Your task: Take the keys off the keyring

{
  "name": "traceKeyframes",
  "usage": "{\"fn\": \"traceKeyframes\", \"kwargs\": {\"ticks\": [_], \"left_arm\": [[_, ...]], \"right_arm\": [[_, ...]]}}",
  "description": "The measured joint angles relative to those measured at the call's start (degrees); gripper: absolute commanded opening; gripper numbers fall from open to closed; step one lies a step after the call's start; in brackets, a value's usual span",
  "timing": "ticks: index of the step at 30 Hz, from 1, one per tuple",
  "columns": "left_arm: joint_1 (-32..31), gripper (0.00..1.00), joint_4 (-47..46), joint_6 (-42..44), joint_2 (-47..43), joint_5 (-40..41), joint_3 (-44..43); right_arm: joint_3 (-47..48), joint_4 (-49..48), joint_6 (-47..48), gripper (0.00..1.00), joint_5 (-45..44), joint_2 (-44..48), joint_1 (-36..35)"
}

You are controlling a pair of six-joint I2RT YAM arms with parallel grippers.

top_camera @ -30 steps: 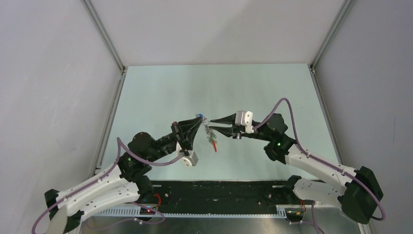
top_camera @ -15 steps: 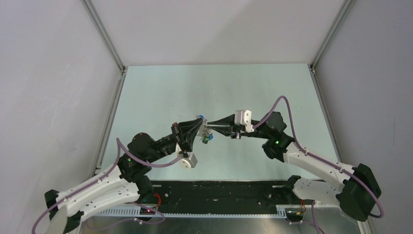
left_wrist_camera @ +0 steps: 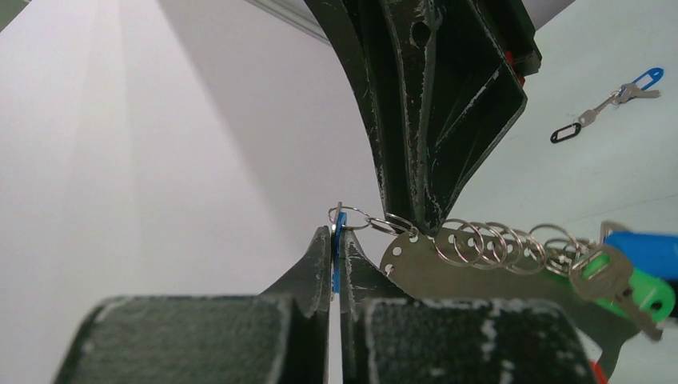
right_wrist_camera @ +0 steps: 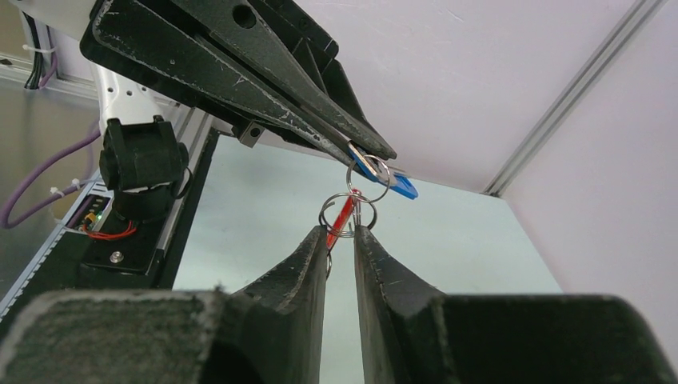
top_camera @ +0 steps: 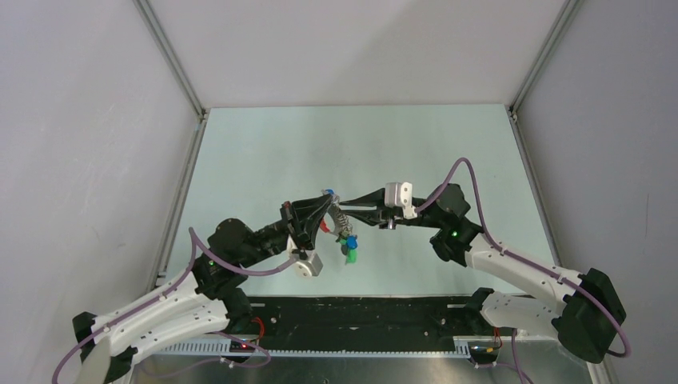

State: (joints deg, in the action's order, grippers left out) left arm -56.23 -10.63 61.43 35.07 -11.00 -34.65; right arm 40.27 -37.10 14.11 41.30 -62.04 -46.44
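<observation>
Above the mid-table, my left gripper [top_camera: 329,194] and right gripper [top_camera: 342,210] meet tip to tip. The left gripper [left_wrist_camera: 337,232] is shut on a blue-capped key [left_wrist_camera: 339,258], with a small ring at its tips. From that ring runs the keyring [left_wrist_camera: 496,240]: a chain of thin rings with a silver tag [left_wrist_camera: 480,272] and blue and green keys [left_wrist_camera: 640,292]. My right gripper [right_wrist_camera: 342,230] is slightly open at a thin ring [right_wrist_camera: 352,210] of the keyring by its red band [right_wrist_camera: 344,214]. The bunch [top_camera: 348,244] hangs below both grippers.
A separate blue-capped key [left_wrist_camera: 636,90] with a black clip [left_wrist_camera: 566,133] lies on the pale green table [top_camera: 264,152] beyond the grippers. White walls and aluminium frame rails [top_camera: 172,56] enclose the table on three sides.
My right gripper has narrowed slightly and closed in on the ring. The bunch has swung: the blue and green keys now hang lowest and the red band sits higher.
</observation>
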Motion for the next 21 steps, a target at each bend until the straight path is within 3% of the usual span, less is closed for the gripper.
{"fn": "traceKeyframes", "kwargs": {"ticks": [21], "left_arm": [[0.0, 0.0, -0.02, 0.02, -0.79, -1.66, 0.22]], "right_arm": [[4.11, -0.09, -1.62, 0.26, 1.31, -0.22, 2.23]]}}
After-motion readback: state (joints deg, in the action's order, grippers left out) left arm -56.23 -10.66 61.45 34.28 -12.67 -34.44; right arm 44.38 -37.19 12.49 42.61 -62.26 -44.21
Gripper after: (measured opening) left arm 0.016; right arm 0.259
